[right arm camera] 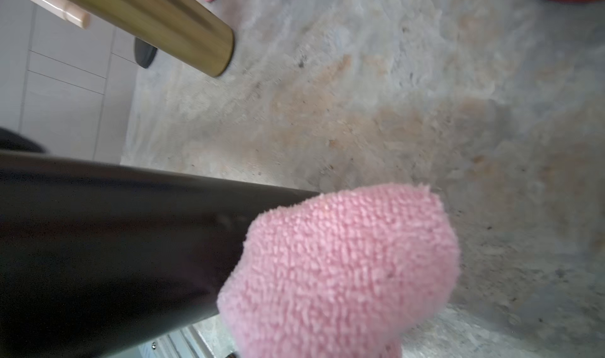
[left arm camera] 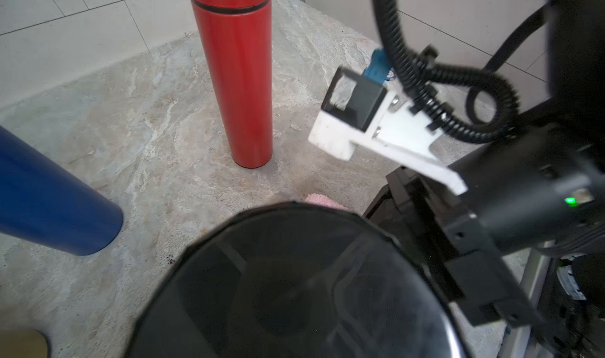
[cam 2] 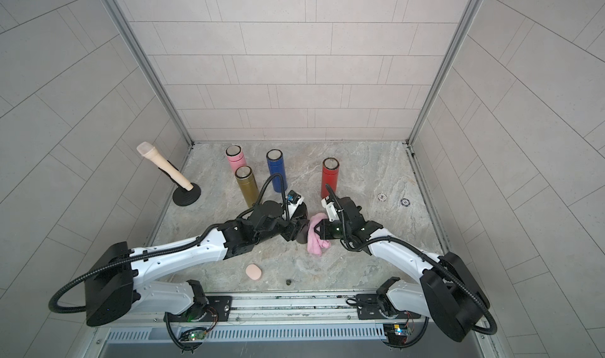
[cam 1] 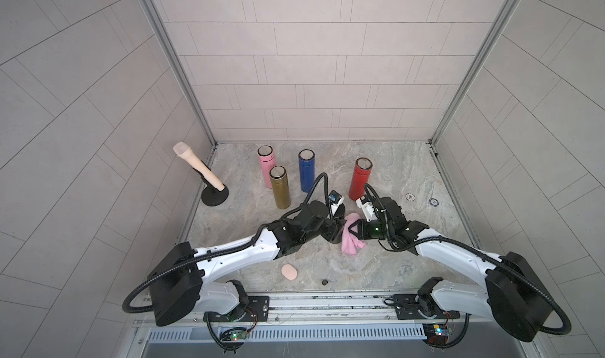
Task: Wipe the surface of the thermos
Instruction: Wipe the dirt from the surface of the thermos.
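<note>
Pink cloth [cam 1: 349, 243] in right gripper [cam 1: 355, 231], against black thermos [cam 1: 334, 239]

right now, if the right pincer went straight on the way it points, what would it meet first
The black thermos, held by the left pincer. The pink cloth in the right pincer looks pressed against its side, so there is hardly any gap.

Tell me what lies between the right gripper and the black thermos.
The pink cloth, held by the right gripper, lies against the black thermos; both top views and the right wrist view show it.
</note>
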Available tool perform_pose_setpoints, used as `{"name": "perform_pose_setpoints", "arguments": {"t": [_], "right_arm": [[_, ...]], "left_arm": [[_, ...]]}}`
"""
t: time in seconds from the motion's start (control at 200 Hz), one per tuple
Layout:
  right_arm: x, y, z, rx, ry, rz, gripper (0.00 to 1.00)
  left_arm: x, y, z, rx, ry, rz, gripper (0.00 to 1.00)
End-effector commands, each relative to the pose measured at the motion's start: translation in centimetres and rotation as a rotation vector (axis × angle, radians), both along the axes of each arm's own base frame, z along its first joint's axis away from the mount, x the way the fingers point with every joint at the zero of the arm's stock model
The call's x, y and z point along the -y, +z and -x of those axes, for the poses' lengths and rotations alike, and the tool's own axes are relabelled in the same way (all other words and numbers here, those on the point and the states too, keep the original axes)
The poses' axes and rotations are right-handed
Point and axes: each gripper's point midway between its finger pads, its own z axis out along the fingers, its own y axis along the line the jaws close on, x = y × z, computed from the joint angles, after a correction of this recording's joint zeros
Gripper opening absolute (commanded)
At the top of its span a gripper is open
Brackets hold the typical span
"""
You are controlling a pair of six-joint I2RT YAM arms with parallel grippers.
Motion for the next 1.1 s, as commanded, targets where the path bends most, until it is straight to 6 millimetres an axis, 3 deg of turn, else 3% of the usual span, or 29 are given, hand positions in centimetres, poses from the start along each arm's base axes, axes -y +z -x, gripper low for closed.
{"name": "perform_pose_setpoints", "arguments": {"t": [0.0, 0.095, 0.205, 0.29, 0.43, 0.455, 0.54, 0.64, 0.731, 0.836, 0.891, 0.986, 1.096], "right_arm": [[-1.2, 7.7, -1.0, 0.179, 0.036, -0.097, 0.0], [-1.3, 11.1, -1.0, 0.243, 0.043, -0.124, 0.0], [-1.6, 12.3, -0.9, 0.262, 0.045, -0.162, 0.0], [-1.4, 10.4, -1.0, 0.227, 0.032, -0.142, 0.0], [-0.7, 5.1, -0.7, 0.142, -0.005, -0.076, 0.0], [-0.4, 3.2, -0.1, 0.11, -0.008, -0.049, 0.0], [0.2, 1.0, 0.7, 0.087, -0.023, 0.009, 0.0], [-0.7, 1.8, 1.4, 0.128, 0.006, 0.007, 0.0], [-2.2, 4.5, 1.8, 0.262, 0.032, 0.017, 0.0], [-4.0, 7.9, 1.7, 0.392, 0.034, -0.022, 0.0], [-4.5, 8.7, 1.4, 0.426, 0.021, -0.041, 0.0], [-4.6, 7.9, 0.7, 0.428, -0.009, -0.012, 0.0], [-3.2, 4.4, 0.2, 0.374, -0.074, 0.078, 0.0]], "left_arm": [[1.3, 3.2, -0.9, 0.065, 0.012, 0.093, 0.0], [1.3, 2.9, -0.8, 0.058, 0.011, 0.086, 0.0], [1.4, 2.6, -0.9, 0.053, 0.014, 0.083, 0.0], [1.4, 2.7, -1.1, 0.049, 0.03, 0.089, 0.0], [0.9, 3.3, -1.9, 0.033, 0.106, 0.11, 0.0], [0.6, 3.5, -2.2, 0.029, 0.139, 0.114, 0.0], [-0.6, 3.9, -3.0, 0.002, 0.259, 0.119, 0.0], [-2.5, 4.3, -3.9, -0.041, 0.437, 0.122, 0.0], [-3.4, 4.4, -4.0, -0.074, 0.52, 0.102, 0.0], [-3.6, 4.7, -3.8, -0.101, 0.548, 0.115, 0.0], [-3.2, 4.9, -3.6, -0.118, 0.545, 0.134, 0.0], [-2.7, 4.8, -3.5, -0.15, 0.539, 0.147, 0.0], [-2.2, 5.0, -3.2, -0.163, 0.529, 0.151, 0.0]]}}
